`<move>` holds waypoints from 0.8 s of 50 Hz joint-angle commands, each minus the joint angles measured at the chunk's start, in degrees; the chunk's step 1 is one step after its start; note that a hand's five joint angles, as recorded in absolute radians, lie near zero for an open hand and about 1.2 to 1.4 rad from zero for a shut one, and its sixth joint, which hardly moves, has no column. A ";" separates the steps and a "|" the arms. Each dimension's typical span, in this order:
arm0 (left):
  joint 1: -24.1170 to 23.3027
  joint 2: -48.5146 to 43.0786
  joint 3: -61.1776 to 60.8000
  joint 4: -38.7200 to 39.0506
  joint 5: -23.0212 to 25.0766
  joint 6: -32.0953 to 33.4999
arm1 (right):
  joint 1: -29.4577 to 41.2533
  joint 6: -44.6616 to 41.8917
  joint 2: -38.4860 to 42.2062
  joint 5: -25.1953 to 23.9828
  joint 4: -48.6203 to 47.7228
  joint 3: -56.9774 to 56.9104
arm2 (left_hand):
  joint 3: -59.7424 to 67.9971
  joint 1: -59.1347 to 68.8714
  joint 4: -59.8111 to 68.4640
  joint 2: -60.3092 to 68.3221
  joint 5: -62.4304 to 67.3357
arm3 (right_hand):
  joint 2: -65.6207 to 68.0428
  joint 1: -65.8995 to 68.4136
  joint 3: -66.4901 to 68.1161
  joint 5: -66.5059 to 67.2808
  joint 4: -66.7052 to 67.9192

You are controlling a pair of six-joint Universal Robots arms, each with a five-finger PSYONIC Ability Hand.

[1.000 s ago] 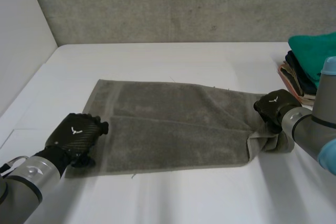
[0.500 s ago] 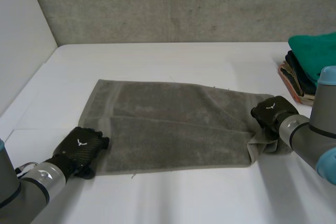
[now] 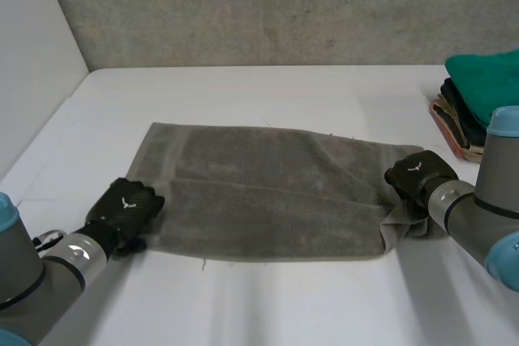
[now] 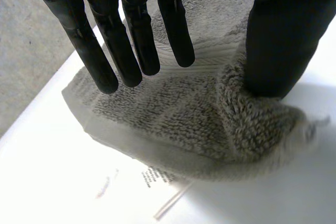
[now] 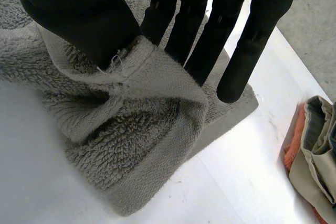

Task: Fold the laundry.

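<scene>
From my head view I see a grey towel (image 3: pixel 268 200) lying flat across the middle of the white desk (image 3: pixel 268 91), unfolded, with a crease running lengthwise. My left robot hand (image 3: pixel 126 207) sits at the towel's near corner in the lower left of the frame. My right robot hand (image 3: pixel 415 174) is at the opposite end, at the right of the frame, where the cloth bunches up under it.

In the left wrist view the fingers (image 4: pixel 131 35) are straight and spread just above the corner. The thumb (image 4: pixel 278 40) stands well apart from them, its tip pressing into a small ridge of cloth, so nothing is gripped there.

In the right wrist view the thumb (image 5: pixel 79 17) and fingers (image 5: pixel 199 30) are clamped on a raised fold of the towel's corner, and the rest of that corner sags in a loose heap below the palm.

A stack of clothes (image 3: pixel 480 91), teal on top, rests at the desk's right edge, well apart from the towel
</scene>
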 commanded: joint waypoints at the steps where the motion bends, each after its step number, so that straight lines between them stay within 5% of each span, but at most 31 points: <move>1: -0.07 -0.45 2.13 1.08 -0.05 1.45 | 0.06 0.01 -0.01 0.09 -0.29 0.28 | 10.51 10.04 10.50 10.45 11.91 | 12.82 16.71 12.14 11.74 11.38; 4: -0.07 -0.71 2.57 1.69 -0.05 1.45 | 0.06 0.01 -0.01 0.09 -0.38 0.55 | 16.71 16.24 16.70 16.65 18.11 | 12.82 16.71 12.14 11.74 11.38; 6: -0.07 -0.71 2.66 2.13 -0.13 1.45 | 0.06 0.01 -0.01 0.09 -0.38 0.63 | 37.76 37.29 37.75 37.70 39.16 | 12.82 16.71 12.14 11.74 11.38; 13: -0.25 1.65 2.31 1.43 -1.19 1.10 | -0.03 -0.43 -2.11 0.61 -0.38 0.63 | 37.92 37.44 37.91 37.86 39.32 | 12.82 16.71 12.14 11.74 11.38; 17: 0.10 11.48 1.08 -1.37 -1.72 -0.22 | -0.03 -1.83 -7.21 0.70 2.34 0.28 | 37.92 37.44 37.91 37.86 39.32 | 12.82 16.71 12.14 11.74 11.38; 28: 4.14 34.96 1.43 -15.44 -0.66 -11.02 | -1.87 -15.62 -22.07 0.09 25.88 -2.79 | 37.92 37.44 37.91 37.86 39.32 | 12.82 16.71 12.14 11.74 11.38; 34: 4.59 31.03 0.99 -15.88 2.15 -10.94 | -2.66 -16.61 -21.02 0.09 26.69 -2.88 | 37.92 37.44 37.91 37.86 39.32 | 12.82 16.71 12.14 11.74 11.38; 40: 3.89 15.50 4.58 -15.80 1.71 -7.62 | -2.58 -16.34 -8.21 0.61 24.68 -4.63 | 37.92 37.44 37.91 37.86 39.32 | 12.82 16.71 12.14 11.74 11.38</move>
